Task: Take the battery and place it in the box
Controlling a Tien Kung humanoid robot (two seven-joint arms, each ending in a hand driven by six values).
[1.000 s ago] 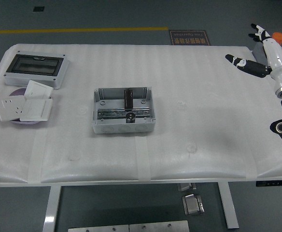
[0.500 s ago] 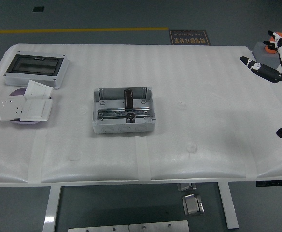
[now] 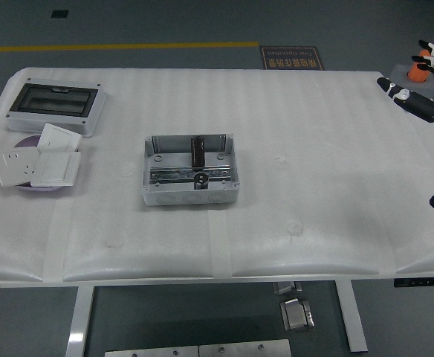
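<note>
A grey open box (image 3: 190, 172) sits in the middle of the white table. A dark brown battery (image 3: 198, 152) lies inside it, near the back wall, above a black round part. My right hand (image 3: 423, 82) is at the far right edge of the table, over the back right corner, fingers spread and empty. It is far from the box. My left arm is out of view.
A grey enclosure with a dark clear lid (image 3: 54, 106) stands at the back left. White wall sockets (image 3: 37, 163) are stacked on a purple disc at the left. An orange object (image 3: 420, 68) shows beyond the table's right corner.
My right hand has pulled back to the right and away from the table, now mostly at the picture's edge. The box and battery have not moved.
</note>
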